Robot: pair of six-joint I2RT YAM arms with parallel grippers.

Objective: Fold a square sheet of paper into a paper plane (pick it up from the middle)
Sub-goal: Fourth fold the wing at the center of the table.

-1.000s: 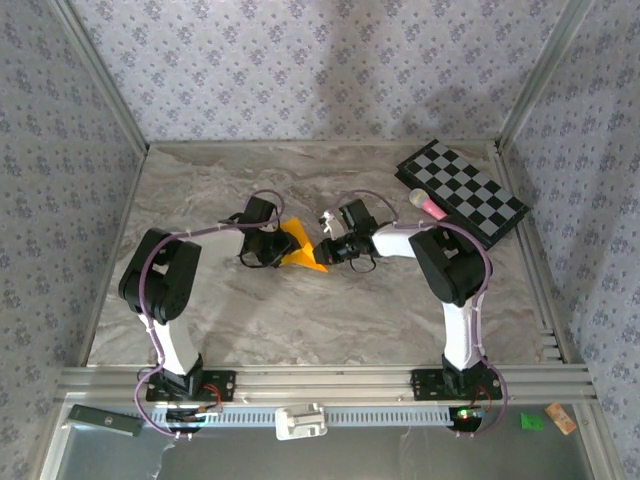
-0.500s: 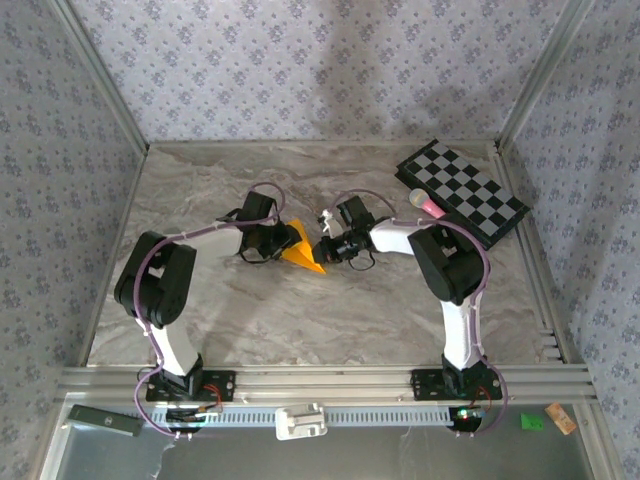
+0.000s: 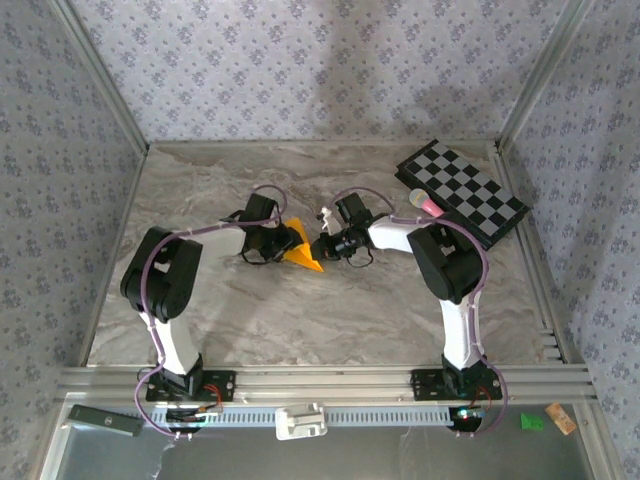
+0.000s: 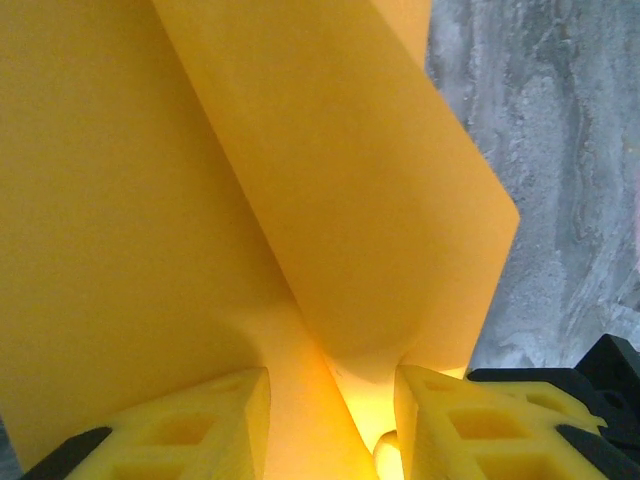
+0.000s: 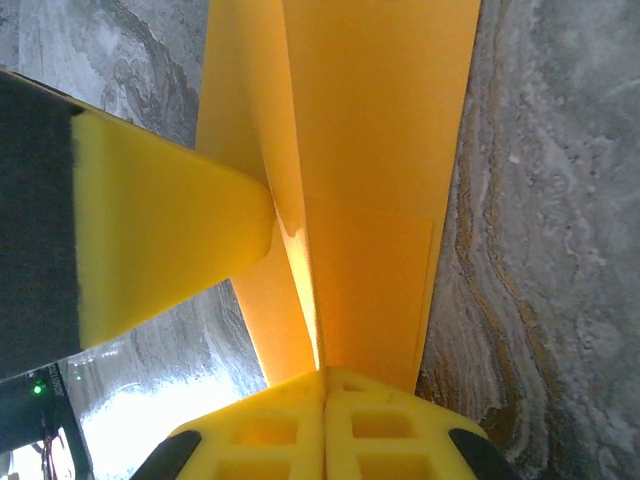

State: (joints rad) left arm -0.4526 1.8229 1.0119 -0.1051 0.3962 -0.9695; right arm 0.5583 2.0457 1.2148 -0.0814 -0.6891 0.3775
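The square sheet of paper point(image 3: 303, 248) is orange-yellow and folded into a pointed paper plane shape, held just above the marble table's middle. My right gripper point(image 3: 324, 243) is at its right end. In the right wrist view its fingertips point(image 5: 322, 395) are shut together on the centre crease of the paper point(image 5: 370, 180). My left gripper point(image 3: 277, 241) is at the paper's left side. In the left wrist view its yellow fingers point(image 4: 195, 420) stand apart with the paper's fold point(image 4: 330, 300) bulging between them. One left finger point(image 5: 165, 240) leans against a wing.
A black-and-white checkered board point(image 3: 462, 192) lies at the back right, with a pink-tipped stick point(image 3: 428, 205) at its near-left edge. Patterned walls close in the grey marble table point(image 3: 300, 320) on three sides. A metal rail point(image 3: 320, 380) runs along the near edge.
Both grippers and the paper have hardly moved. The right gripper's hold looks the same and the left jaws stand as before.
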